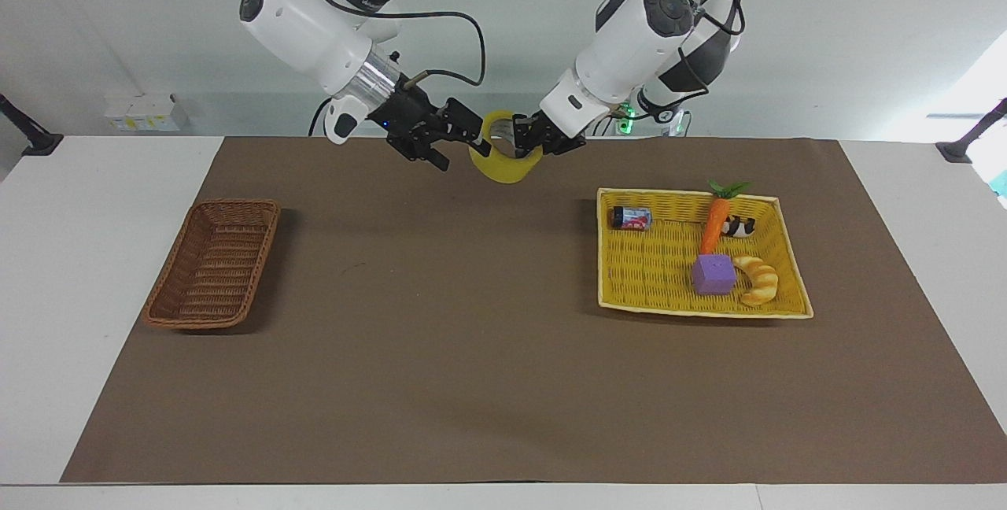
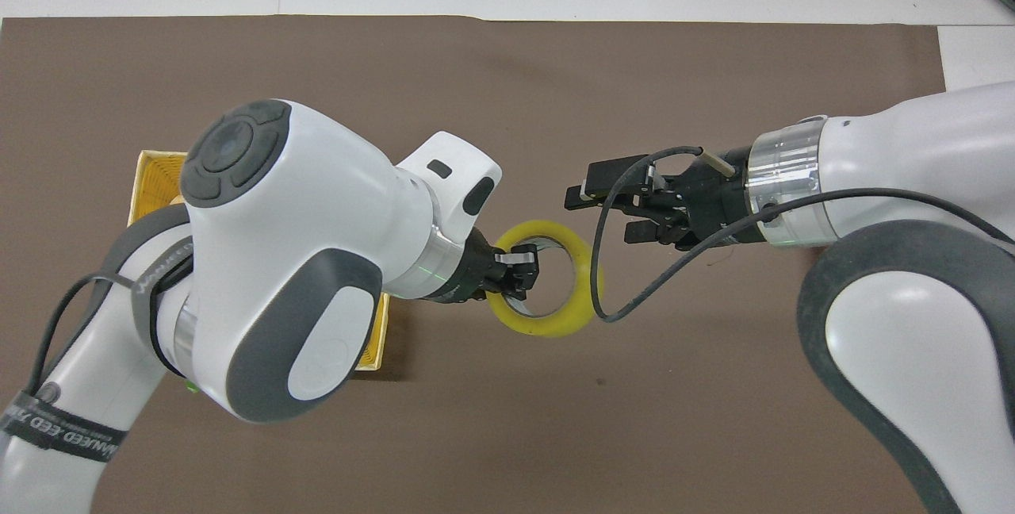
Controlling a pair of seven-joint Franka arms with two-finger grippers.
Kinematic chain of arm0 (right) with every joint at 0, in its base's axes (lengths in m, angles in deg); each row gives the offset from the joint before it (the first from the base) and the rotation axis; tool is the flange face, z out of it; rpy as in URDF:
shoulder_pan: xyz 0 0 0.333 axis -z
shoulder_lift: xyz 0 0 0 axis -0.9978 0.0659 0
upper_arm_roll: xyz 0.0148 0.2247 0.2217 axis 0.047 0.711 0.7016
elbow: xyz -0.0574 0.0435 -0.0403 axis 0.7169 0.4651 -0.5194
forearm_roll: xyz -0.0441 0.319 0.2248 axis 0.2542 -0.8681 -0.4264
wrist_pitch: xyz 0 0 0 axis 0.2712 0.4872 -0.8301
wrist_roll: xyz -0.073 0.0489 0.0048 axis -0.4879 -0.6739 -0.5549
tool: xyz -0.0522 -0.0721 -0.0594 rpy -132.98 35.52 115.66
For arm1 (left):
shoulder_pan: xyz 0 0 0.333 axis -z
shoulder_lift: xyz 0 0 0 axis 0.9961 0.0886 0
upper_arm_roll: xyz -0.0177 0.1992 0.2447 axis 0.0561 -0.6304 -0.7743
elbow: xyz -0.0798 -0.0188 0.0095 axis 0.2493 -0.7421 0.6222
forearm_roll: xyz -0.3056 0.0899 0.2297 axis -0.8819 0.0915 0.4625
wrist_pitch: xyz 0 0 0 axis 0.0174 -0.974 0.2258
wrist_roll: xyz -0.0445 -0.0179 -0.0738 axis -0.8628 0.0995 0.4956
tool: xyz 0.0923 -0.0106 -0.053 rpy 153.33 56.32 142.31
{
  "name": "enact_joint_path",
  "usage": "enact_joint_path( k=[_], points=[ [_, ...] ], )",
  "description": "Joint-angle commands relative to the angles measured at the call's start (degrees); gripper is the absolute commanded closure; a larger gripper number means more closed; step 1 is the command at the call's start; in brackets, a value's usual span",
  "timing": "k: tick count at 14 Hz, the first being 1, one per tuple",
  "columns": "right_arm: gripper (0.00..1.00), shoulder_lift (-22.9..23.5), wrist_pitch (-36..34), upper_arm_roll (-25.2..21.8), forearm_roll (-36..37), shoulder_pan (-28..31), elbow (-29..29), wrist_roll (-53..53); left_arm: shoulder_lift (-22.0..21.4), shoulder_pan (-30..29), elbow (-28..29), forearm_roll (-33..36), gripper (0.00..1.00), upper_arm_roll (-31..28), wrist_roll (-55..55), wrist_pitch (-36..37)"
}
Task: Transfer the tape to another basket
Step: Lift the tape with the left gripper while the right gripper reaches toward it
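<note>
The yellow tape [image 1: 503, 170] hangs in the air over the brown mat, in the middle of the table on the side near the robots. My left gripper [image 1: 525, 144] is shut on the tape's rim, with one finger inside the ring; the hold also shows in the overhead view [image 2: 519, 270] on the tape [image 2: 541, 329]. My right gripper [image 1: 460, 149] is open and empty right beside the tape, jaws toward it; it also shows in the overhead view [image 2: 604, 215]. I cannot tell if it touches the tape. The dark-brown basket [image 1: 216, 262] stands empty at the right arm's end.
The yellow basket [image 1: 700, 309] at the left arm's end holds a small can [image 1: 631, 218], a carrot [image 1: 714, 223], a purple cube [image 1: 713, 274] and a croissant [image 1: 757, 279]. In the overhead view my arms hide most of both baskets.
</note>
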State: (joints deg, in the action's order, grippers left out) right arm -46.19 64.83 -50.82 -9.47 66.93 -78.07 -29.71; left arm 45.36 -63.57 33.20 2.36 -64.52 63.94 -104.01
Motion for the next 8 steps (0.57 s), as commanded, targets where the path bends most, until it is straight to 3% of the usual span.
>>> enact_joint_path(
  k=[1,5,8],
  points=[
    [0.00,-2.51,-2.21,-0.27,-1.61,2.49,-3.30,-6.93,-1.80,2.37,1.56,-2.87,1.00,-1.07,0.65,-5.01],
    [0.00,-2.60,-6.69,-0.36,-3.26,5.13,-3.21,-12.03,-1.10,6.68,1.73,-2.79,1.00,-1.16,1.62,-11.16],
    [0.00,-2.60,-9.42,-0.45,-6.09,7.34,-3.12,-14.50,-0.92,6.77,1.73,-2.87,1.00,-1.07,1.62,-12.40]
  ],
)
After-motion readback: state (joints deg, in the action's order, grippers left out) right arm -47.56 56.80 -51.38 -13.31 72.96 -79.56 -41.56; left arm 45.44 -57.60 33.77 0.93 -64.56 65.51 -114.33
